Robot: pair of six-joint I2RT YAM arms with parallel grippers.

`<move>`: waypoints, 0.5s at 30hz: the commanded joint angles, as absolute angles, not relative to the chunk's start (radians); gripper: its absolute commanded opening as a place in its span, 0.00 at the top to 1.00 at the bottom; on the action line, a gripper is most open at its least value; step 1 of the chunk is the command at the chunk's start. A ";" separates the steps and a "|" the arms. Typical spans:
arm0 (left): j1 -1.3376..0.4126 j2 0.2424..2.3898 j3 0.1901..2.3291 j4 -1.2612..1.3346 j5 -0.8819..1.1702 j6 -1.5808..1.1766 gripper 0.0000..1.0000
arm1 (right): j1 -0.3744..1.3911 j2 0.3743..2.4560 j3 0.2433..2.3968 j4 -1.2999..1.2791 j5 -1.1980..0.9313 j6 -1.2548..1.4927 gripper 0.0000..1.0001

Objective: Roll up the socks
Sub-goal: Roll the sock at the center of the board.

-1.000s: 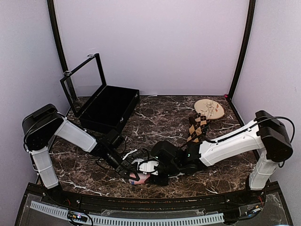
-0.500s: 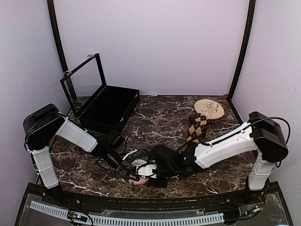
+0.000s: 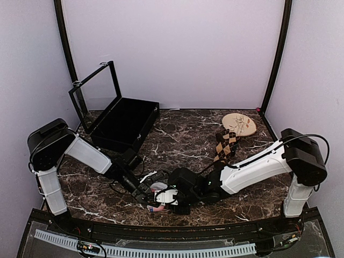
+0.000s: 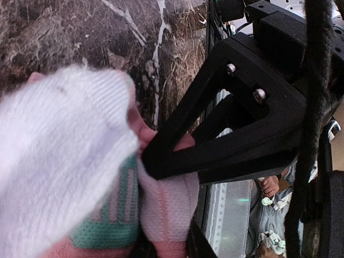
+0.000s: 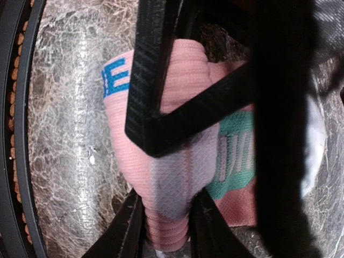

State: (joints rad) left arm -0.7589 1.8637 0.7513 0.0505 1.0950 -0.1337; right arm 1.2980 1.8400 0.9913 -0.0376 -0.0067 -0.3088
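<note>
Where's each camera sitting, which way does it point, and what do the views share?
Top external: above and behind the bases, looking down at the table; left arm, right arm and pink sock show.
Left wrist: on the left arm, close on the pink sock, which black jaws touch.
Right wrist: on the right arm, facing down; its jaws pinch the pink sock.
Shared: all three show the pink sock.

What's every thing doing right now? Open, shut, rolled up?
pink sock: bunched up, pinched near the table's front edge.
right end effector: shut on the pink sock.
left end effector: at the sock; grip hidden.
argyle sock: lying flat, unrolled.
black box: open, lid up.
</note>
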 commanded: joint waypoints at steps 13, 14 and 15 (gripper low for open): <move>-0.745 1.783 0.734 -0.061 0.918 -0.134 0.64 | 1.307 1.904 0.996 -0.058 -0.019 -0.301 0.98; -0.742 1.769 0.735 -0.070 0.882 -0.135 0.63 | 1.306 1.902 0.996 -0.060 -0.021 -0.301 0.98; -0.738 1.755 0.733 -0.073 0.859 -0.136 0.63 | 1.305 1.900 0.997 -0.061 -0.024 -0.299 0.98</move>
State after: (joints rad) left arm -0.7536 1.8084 0.7509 -0.0074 1.0252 -0.1398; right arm 1.2984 1.8549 1.0023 -0.0204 -0.0074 -0.3126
